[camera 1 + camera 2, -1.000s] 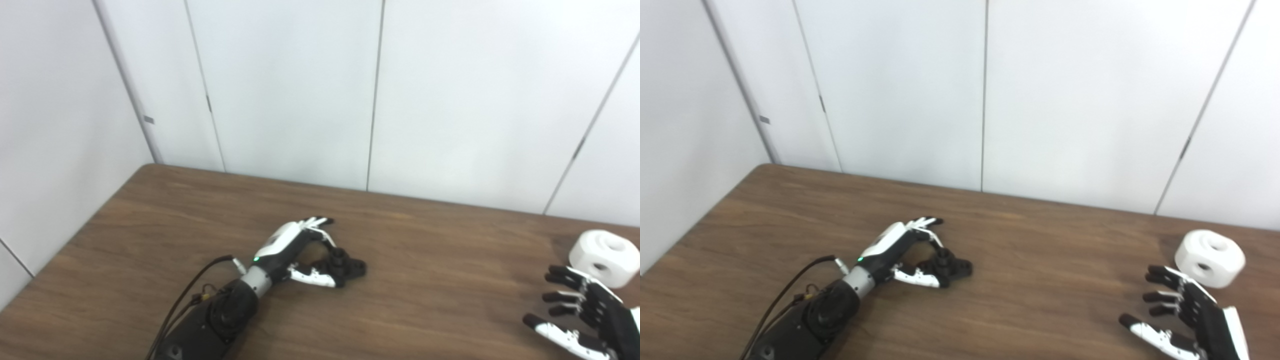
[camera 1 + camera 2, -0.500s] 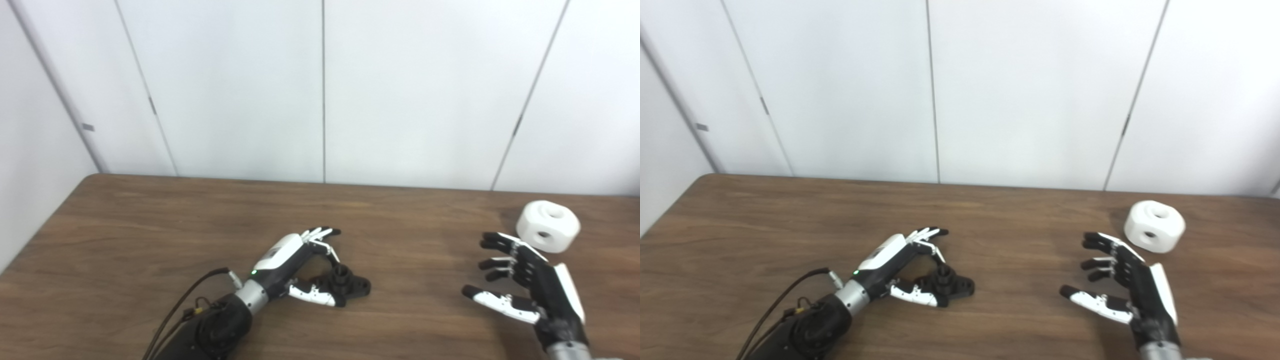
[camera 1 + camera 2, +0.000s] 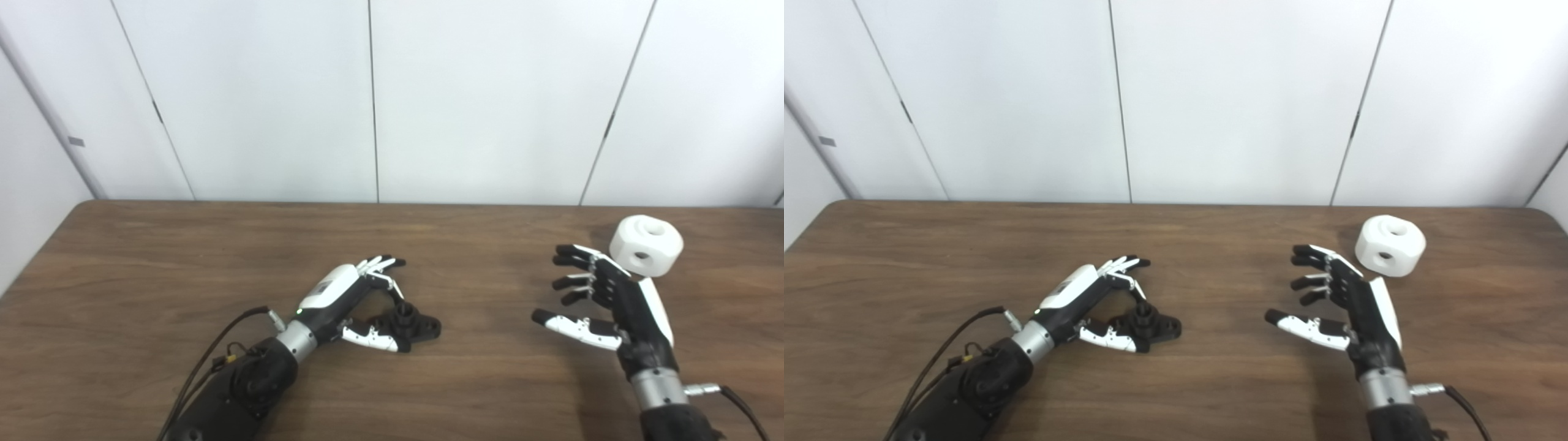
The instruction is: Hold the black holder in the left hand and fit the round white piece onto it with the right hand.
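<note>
Your right hand (image 3: 612, 300) is spread wide, empty — the round white piece (image 3: 646, 244) just behind its knuckles looks rigid, smooth; grip its sides.

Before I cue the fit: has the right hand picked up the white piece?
No. The right hand is open, fingers spread, and the white piece sits on the table beyond it, unheld.

Both head cameras look down from the near side across the table (image 3: 184, 257) toward the far wall (image 3: 1213, 92), side by side, sharing nearly everything.
</note>
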`<state>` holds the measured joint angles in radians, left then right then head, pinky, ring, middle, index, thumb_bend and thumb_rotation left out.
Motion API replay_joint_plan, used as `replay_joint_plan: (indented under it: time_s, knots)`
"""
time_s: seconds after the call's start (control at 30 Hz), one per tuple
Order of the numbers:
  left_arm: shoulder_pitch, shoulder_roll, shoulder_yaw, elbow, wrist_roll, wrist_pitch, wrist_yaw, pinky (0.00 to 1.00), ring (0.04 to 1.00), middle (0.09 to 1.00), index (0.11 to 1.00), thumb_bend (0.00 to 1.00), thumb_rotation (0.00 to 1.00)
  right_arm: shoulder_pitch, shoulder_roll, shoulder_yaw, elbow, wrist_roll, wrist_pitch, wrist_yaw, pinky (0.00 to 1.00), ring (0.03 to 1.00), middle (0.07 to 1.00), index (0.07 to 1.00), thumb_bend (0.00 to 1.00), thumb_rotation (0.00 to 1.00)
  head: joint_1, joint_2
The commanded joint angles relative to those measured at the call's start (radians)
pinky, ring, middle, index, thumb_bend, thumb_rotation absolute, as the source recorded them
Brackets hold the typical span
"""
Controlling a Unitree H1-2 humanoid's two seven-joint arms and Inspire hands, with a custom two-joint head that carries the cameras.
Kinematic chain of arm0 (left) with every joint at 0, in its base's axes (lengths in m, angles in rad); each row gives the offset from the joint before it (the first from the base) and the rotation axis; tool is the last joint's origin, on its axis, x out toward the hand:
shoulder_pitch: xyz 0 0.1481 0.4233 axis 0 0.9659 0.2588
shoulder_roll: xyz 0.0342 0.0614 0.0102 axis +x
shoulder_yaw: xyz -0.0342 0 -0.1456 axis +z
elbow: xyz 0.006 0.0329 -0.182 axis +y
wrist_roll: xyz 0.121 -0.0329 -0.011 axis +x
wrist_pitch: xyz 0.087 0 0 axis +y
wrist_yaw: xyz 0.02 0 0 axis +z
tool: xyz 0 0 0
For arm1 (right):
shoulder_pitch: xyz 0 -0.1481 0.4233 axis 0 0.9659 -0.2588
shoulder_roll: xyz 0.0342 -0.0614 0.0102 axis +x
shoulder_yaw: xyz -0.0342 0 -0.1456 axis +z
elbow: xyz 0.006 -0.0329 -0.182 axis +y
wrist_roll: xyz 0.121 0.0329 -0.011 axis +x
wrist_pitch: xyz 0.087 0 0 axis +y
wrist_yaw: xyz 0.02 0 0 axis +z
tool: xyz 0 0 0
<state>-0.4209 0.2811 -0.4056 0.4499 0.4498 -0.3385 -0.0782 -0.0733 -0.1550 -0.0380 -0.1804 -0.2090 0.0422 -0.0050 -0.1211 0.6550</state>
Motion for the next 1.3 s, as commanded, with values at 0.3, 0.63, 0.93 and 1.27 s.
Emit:
replay_joint_plan:
  time_s: [0.3,0.63,0.93,1.27]
  knots:
    - [0.032,0.022,-0.035,0.075,0.016,-0.031,-0.061,1.00,1.000,0.953,0.482,0.52,0.06,-0.224,-0.216,0.099,-0.153,-0.416,0.223,0.133,0.52,0.656,0.766,0.756,0.73,0.11,-0.321,-0.077]
    - [0.012,0.046,-0.011,0.184,-0.026,-0.129,-0.051,0.99,1.000,0.938,0.482,0.52,0.05,-0.428,-0.416,0.168,-0.059,-0.748,0.345,0.323,0.60,0.775,0.842,0.782,0.78,0.19,-0.535,-0.183]
    - [0.006,0.069,-0.039,0.214,-0.059,-0.131,-0.051,1.00,1.000,0.946,0.482,0.52,0.05,-0.516,-0.546,0.125,0.002,-0.836,0.426,0.534,0.74,0.885,0.935,0.849,0.84,0.36,-0.610,-0.226]
    - [0.004,0.092,-0.085,0.219,-0.099,-0.131,-0.018,1.00,1.000,0.940,0.482,0.52,0.05,-0.569,-0.608,0.095,0.046,-0.815,0.425,0.753,0.77,0.936,0.962,0.903,0.96,0.41,-0.623,-0.234]
